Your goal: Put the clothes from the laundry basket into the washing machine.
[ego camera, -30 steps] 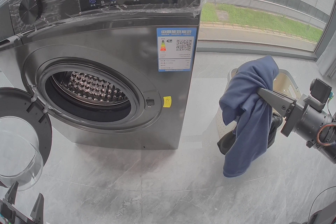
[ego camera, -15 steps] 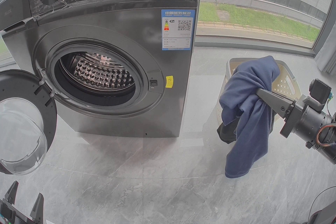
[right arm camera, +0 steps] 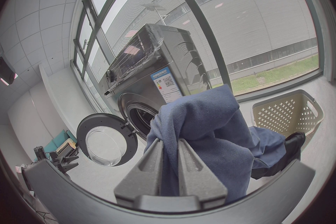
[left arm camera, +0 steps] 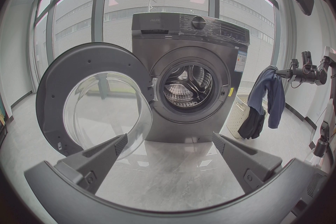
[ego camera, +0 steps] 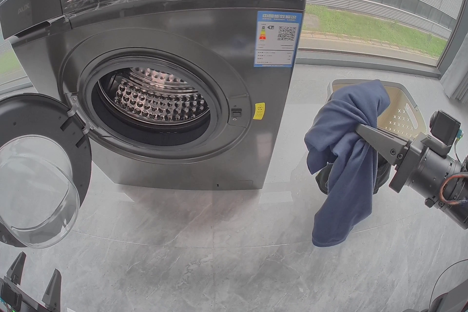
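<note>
My right gripper [ego camera: 363, 130] is shut on a blue garment [ego camera: 346, 157], which hangs from it in the air in front of the beige laundry basket [ego camera: 407, 106]. A dark garment [ego camera: 382, 174] droops over the basket's near rim. The grey washing machine [ego camera: 195, 35] stands to the left with its round door [ego camera: 39, 181] swung wide open and the steel drum [ego camera: 153, 101] showing. Low at the near left, my left gripper [ego camera: 34, 279] is open and holds nothing. In the right wrist view the fingers [right arm camera: 190, 168] pinch the blue garment [right arm camera: 210, 123].
Grey marble floor [ego camera: 219, 254] lies bare between the washer and the basket. Behind the basket a large window [ego camera: 380, 10] reaches down to the floor. The open door juts out to the left of the drum opening.
The head camera has moved, so the washer and basket sit further right in the picture. My right gripper keeps the blue garment in the same grip. The left gripper has moved along at the same height.
</note>
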Motion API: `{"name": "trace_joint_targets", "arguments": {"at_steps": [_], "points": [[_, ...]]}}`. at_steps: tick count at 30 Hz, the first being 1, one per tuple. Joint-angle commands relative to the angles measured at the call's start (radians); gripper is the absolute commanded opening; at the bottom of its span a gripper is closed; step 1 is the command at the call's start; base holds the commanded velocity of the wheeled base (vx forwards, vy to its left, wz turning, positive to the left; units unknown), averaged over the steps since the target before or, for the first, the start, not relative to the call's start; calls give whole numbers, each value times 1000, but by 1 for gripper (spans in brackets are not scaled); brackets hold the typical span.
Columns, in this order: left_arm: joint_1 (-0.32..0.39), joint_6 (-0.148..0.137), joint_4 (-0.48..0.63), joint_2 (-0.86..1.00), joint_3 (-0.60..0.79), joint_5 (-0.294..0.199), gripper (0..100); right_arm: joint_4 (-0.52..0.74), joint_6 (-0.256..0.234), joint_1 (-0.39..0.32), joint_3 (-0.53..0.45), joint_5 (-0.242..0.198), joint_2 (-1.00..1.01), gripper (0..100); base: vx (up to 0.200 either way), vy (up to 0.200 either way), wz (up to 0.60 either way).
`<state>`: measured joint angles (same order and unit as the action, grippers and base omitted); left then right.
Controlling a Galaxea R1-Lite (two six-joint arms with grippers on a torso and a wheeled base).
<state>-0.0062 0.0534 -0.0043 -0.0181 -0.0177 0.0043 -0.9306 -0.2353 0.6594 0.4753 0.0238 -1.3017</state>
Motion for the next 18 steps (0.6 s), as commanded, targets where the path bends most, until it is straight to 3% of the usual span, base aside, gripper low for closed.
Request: {"name": "trace_joint_targets", "arguments": {"at_steps": [1, 6, 15, 18], "points": [[0, 0, 0, 17, 16, 0, 100, 0, -1, 0, 0, -1, -2, 0, 0, 200, 0], [0, -1, 0, 17, 16, 0, 100, 0, 1, 0, 0, 1, -2, 0, 0, 200, 0], [0, 0, 0, 17, 16, 0, 100, 0, -2, 0, 0, 1, -5, 0, 0, 0, 0], [0, -1, 0, 17, 16, 2, 100, 0, -2, 0, -1, 1, -5, 0, -200, 0, 0]]}}
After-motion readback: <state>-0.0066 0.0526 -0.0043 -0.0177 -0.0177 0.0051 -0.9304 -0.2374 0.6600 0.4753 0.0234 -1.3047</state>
